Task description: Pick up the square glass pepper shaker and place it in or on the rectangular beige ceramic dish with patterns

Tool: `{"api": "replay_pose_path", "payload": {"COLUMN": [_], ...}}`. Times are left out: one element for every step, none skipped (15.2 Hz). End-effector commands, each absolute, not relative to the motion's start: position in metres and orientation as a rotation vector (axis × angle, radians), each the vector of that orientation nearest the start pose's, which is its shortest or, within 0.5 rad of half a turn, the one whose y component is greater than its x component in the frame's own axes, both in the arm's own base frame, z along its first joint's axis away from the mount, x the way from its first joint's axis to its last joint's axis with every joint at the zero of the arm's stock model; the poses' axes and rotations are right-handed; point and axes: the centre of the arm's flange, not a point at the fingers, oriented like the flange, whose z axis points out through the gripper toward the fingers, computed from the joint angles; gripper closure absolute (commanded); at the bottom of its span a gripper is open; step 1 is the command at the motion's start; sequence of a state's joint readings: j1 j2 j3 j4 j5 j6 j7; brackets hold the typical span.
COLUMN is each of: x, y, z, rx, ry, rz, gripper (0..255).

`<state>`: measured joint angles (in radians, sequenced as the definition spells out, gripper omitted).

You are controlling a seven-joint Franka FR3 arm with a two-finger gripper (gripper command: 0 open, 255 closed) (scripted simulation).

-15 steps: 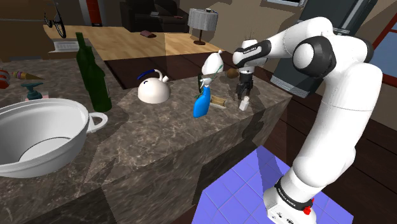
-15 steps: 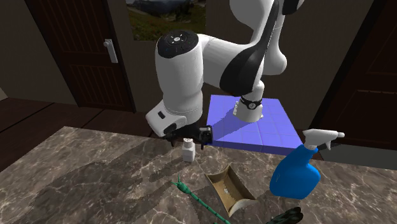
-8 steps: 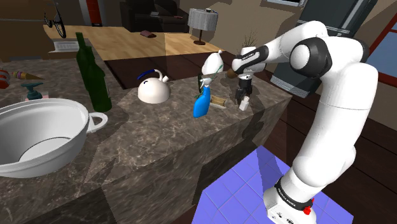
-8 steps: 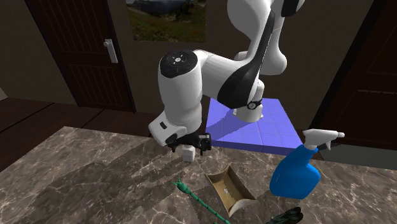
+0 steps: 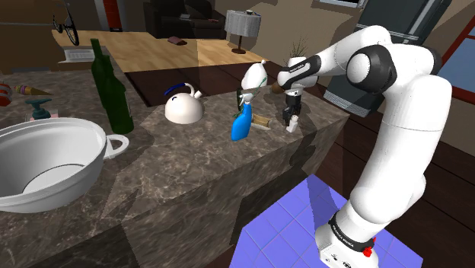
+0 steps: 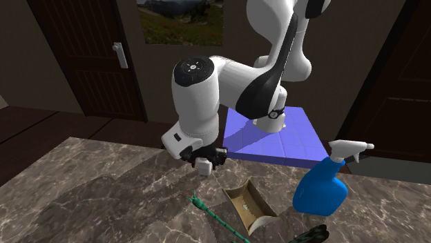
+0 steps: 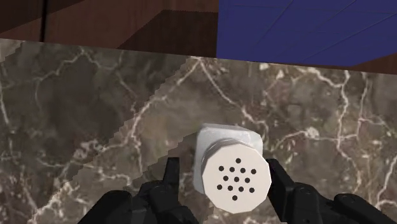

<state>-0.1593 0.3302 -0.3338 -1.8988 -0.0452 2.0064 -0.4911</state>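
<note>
Wrist view: gripper point(image 7: 223, 167) straddles the pepper shaker point(image 7: 231, 173).
White square body, round perforated cap, on the veined marble counter point(image 7: 95, 114); the black fingers stand parted, one clear of it, gripping nothing.

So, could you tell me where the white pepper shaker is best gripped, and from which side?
Take the shaker by its flat opposite walls just under the perforated cap, coming straight down from above. It stands upright on the marble counter, its square body giving parallel faces. The end effector is open, one finger either side.

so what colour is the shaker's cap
The cap is white with black holes; wrist view shows it best.
</note>
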Motion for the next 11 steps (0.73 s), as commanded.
{"api": "replay_pose_path", "payload": {"x": [0.529,0.529,0.529,0.529,0.529,0.529,0.529,0.529,0.529,0.529,0.529], "y": [-0.277,-0.277,-0.277,-0.277,-0.277,-0.277,-0.277,-0.277,-0.277,-0.277,-0.277], "z": [0.322,0.322,0.322,0.322,0.322,0.322,0.322,0.322,0.322,0.328,0.333], "rx": [-3.149,-3.149,-3.149,-3.149,-3.149,-3.149,-3.149,-3.149,-3.149,-3.149,-3.149], "ry": [-0.043,-0.043,-0.043,-0.043,-0.043,-0.043,-0.043,-0.043,-0.043,-0.043,-0.043], "rz": [0.396,0.396,0.396,0.396,0.396,0.396,0.396,0.396,0.396,0.396,0.396], "gripper": [255,255,255,255,255,255,255,255,255,255,255]}}
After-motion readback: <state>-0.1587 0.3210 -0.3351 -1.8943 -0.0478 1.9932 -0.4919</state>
